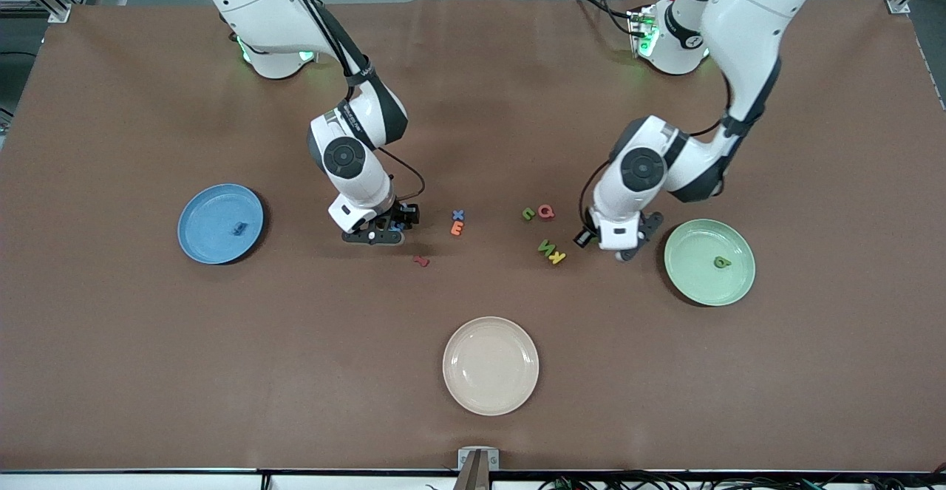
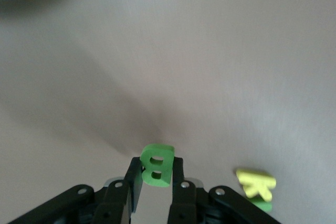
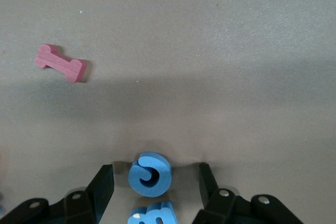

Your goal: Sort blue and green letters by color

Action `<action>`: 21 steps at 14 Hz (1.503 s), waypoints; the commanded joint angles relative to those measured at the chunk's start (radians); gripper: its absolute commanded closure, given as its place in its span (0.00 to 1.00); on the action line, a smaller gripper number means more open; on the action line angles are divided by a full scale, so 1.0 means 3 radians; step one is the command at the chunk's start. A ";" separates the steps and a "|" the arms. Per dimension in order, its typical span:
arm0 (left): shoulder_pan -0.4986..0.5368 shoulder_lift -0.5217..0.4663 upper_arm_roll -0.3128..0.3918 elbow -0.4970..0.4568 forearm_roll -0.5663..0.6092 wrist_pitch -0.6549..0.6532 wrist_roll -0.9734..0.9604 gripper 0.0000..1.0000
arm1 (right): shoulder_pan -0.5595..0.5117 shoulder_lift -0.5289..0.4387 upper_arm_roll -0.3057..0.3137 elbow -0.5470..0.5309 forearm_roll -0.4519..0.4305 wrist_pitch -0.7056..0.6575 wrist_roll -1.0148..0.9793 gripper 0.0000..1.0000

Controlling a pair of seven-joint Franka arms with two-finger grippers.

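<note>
My left gripper (image 2: 157, 162) is shut on a green letter B (image 2: 157, 176), held upright just above the table. In the front view that gripper (image 1: 617, 247) hangs beside the green plate (image 1: 691, 272), which holds one green letter (image 1: 721, 261). My right gripper (image 3: 156, 173) stands open low over the table, astride a round blue letter (image 3: 150, 175) with a gap on each side. A second blue letter (image 3: 152, 216) lies close by it. In the front view this gripper (image 1: 386, 228) is at mid table. A blue X (image 1: 458, 214), a green C (image 1: 528, 213) and a green N (image 1: 546, 247) lie loose.
The blue plate (image 1: 203, 213) toward the right arm's end holds one blue letter (image 1: 239, 228). A beige plate (image 1: 491, 365) stands nearest the front camera. An orange E (image 1: 457, 228), a pink Q (image 1: 546, 211), a yellow K (image 1: 556, 257) and a dark red bone shape lie among the letters.
</note>
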 commanded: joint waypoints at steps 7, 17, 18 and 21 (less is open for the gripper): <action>0.0937 -0.0231 0.0002 -0.0065 0.0154 -0.0271 0.1662 1.00 | 0.0042 0.0015 -0.0033 0.0072 0.0051 -0.0019 0.0046 1.00; 0.1250 -0.0006 -0.0013 -0.0146 0.0692 -0.0097 0.1704 0.93 | -0.0872 -0.0649 -0.0293 0.0134 -0.0382 -0.1701 -0.1405 1.00; 0.1250 -0.0006 -0.0013 -0.0136 0.0692 -0.0097 0.1724 0.94 | -0.1046 -0.0741 -0.0294 0.0027 -0.0499 -0.1701 -0.1629 1.00; 0.1331 -0.0006 -0.0008 -0.0090 0.0692 -0.0097 0.1964 0.94 | -0.1465 -0.0951 -0.0294 -0.0224 -0.0562 -0.1696 -0.2223 1.00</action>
